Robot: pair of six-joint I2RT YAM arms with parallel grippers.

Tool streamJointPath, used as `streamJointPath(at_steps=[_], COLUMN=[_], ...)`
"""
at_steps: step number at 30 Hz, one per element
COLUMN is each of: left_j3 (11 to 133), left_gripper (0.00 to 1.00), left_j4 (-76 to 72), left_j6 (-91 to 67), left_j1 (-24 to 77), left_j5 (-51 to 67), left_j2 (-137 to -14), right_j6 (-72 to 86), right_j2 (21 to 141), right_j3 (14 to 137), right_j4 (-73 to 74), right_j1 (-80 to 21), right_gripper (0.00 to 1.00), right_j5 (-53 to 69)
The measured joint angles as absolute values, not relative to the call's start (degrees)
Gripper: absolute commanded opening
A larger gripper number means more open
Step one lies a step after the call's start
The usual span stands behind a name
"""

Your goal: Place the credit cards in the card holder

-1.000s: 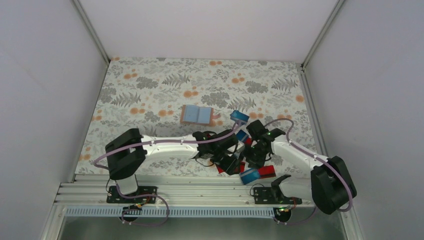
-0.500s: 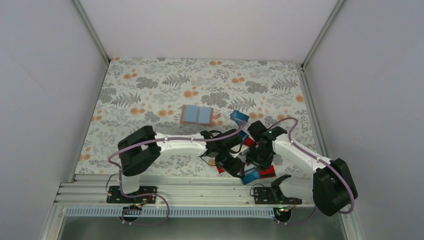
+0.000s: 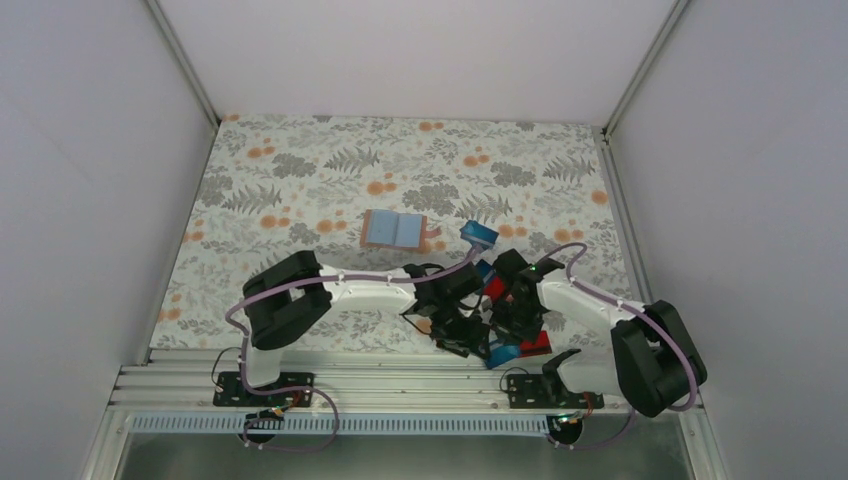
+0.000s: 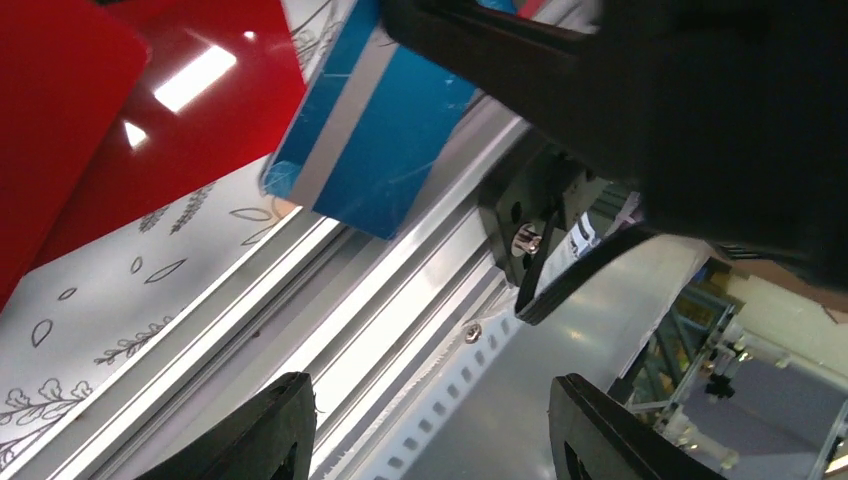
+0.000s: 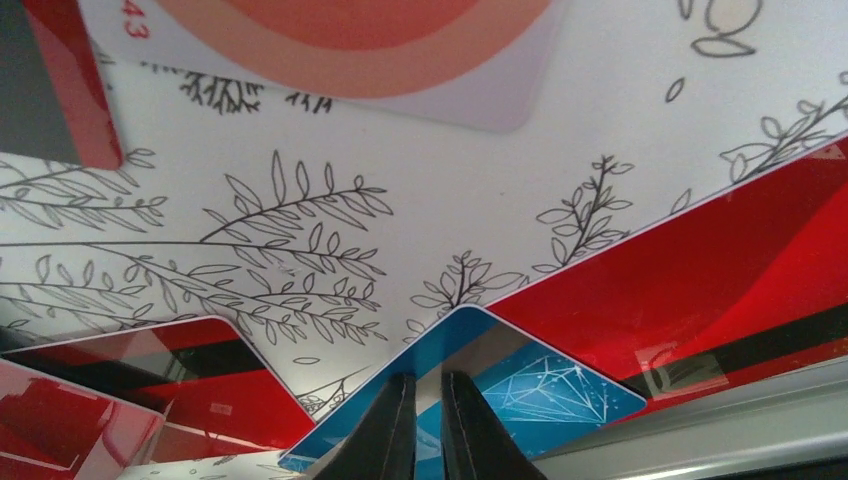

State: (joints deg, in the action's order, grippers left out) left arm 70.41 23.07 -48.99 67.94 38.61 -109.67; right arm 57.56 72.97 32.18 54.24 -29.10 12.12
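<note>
The tan card holder (image 3: 430, 234) lies open mid-table with blue cards (image 3: 392, 229) showing in it. Loose credit cards lie near the front edge: a blue one (image 3: 499, 354) (image 5: 545, 395) overhanging the rail, and red ones (image 3: 536, 344) (image 5: 720, 270) beside it. My right gripper (image 3: 506, 336) (image 5: 428, 378) is shut, its tips resting on the face of that blue card, not pinching it. My left gripper (image 3: 461, 338) (image 4: 430, 392) hangs open over the rail, with nothing between its fingers. The same blue card (image 4: 370, 130) sits above it in the left wrist view.
Another blue card (image 3: 479, 233) lies right of the holder. More red cards (image 4: 120, 120) (image 5: 180, 375) and a white-and-orange card (image 5: 380, 40) lie around the grippers. The aluminium rail (image 4: 330, 300) runs along the table's near edge. Both arms crowd together at front centre.
My right gripper has closed and dropped onto the blue card at the front edge. The left arm has shifted a little to the right, its jaws still open.
</note>
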Motion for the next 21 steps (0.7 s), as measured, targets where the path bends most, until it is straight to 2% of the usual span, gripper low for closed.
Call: streamJointPath(at_steps=[12,21], left_j3=[63.4,58.9], left_gripper=[0.57,0.51], left_j4=[12.6,-4.7], left_j6=[-68.4,-81.6], left_j1=[69.6,74.8], left_j5=[32.2,27.1], left_j2=[-109.7,-111.4], right_j6=[57.5,58.1], right_j2=[70.3,66.8], right_j3=[30.5,28.4], right_j4=[52.9,51.2], right_j1=[-29.1,-29.1], right_gripper=[0.06,0.05], right_j5=[12.9,13.7])
